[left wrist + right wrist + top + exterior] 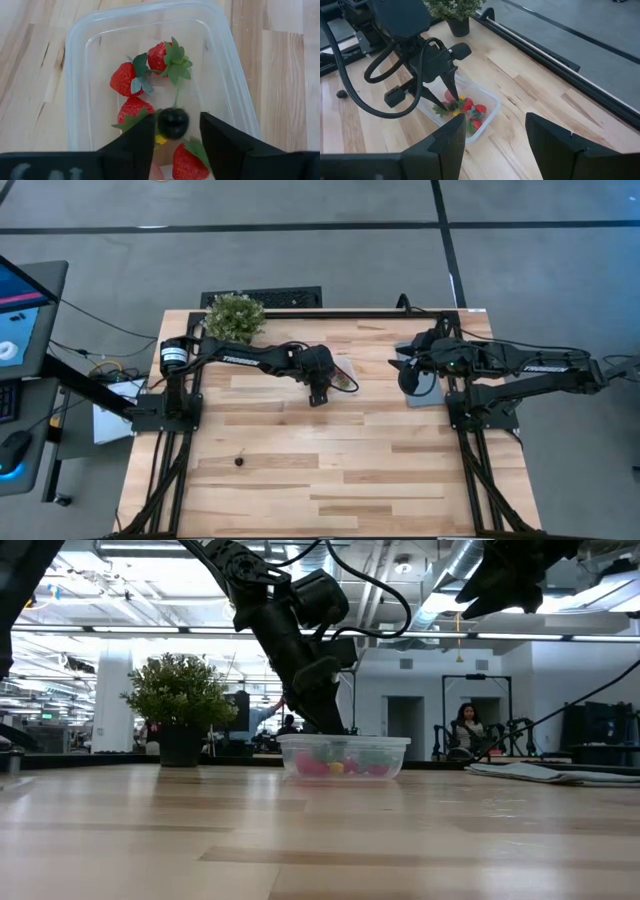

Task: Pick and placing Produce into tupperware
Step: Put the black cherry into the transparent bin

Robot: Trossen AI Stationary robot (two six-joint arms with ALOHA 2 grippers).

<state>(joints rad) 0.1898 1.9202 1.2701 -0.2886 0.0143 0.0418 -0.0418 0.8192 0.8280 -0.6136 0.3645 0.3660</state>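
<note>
The clear tupperware [345,372] [343,755] [470,112] stands on the wooden table, near its middle. It holds several red strawberries with green tops [131,79] and a bit of yellow piece [160,139]. My left gripper [175,137] [320,393] [325,725] points down into the tub, open. A dark round berry [173,123] shows between its fingertips, over the fruit. Another dark berry [239,461] [341,93] lies on the table toward the near left. My right gripper [495,145] [403,366] hovers open over the table's right side. My left gripper comes from above, with its fingers on either side of the dark berry [173,123]. A gap shows between the berry and one finger [215,135]. Whether the other finger [142,137] touches it cannot be told.
A bushy potted plant [235,315] [180,700] stands at the far edge, left of the tub. A flat grey slab [425,387] [540,772] lies under the right arm. Bare wood stretches across the near half of the table. A person sits in the room behind.
</note>
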